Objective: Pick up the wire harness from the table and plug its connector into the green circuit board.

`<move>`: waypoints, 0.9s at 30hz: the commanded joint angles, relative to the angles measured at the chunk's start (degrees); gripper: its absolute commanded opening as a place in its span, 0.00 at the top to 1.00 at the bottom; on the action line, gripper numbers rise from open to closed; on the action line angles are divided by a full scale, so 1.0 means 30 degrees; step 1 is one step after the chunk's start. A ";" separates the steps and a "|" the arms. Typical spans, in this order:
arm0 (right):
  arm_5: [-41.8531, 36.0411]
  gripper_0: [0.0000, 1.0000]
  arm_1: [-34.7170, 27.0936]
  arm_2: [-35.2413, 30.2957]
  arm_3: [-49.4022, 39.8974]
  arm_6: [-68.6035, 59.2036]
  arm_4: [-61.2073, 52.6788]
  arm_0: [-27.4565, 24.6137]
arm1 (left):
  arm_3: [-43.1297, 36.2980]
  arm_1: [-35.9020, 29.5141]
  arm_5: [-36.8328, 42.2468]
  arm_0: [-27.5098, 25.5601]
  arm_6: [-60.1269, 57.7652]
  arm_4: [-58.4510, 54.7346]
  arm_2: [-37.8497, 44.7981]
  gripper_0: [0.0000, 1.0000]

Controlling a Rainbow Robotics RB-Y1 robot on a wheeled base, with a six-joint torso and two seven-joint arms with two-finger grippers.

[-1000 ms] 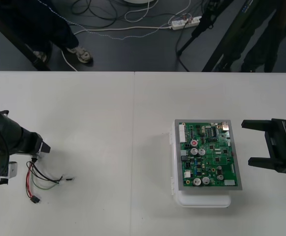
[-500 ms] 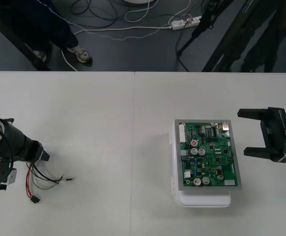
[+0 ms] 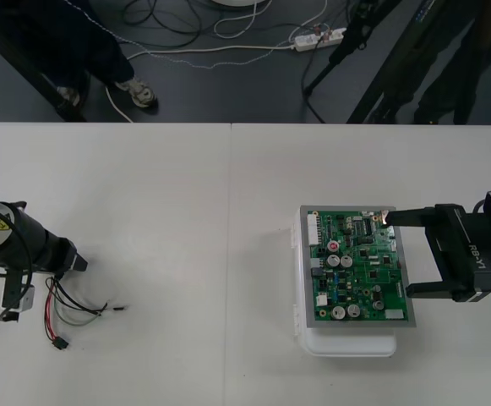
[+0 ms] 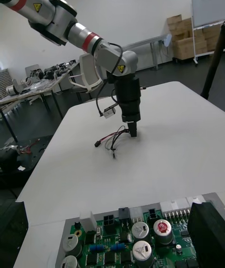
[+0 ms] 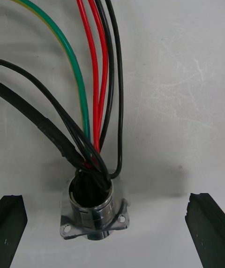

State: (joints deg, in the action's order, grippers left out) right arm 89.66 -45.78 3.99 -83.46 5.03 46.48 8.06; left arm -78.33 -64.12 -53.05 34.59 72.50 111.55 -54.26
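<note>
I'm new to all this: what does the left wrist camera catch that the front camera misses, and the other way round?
Left wrist view: the round metal socket sits between the fingers of the open left claw, touching neither. Front view: the green circuit board on its white base, the open right claw over the board's right edge, and the small black plug lying on the table. Both: the red, black and green wires beside the left claw.
</note>
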 commanded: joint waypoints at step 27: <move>0.0115 0.00 -0.1323 -0.5081 -0.0687 0.2455 0.1175 -0.0488 | 0.0154 0.0456 0.1424 0.1067 0.0969 0.0228 -0.1717 1.00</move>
State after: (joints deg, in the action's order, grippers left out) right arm 89.66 -47.34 -7.00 -83.95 8.41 48.73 7.75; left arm -77.70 -63.28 -51.60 35.85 72.50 112.37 -58.05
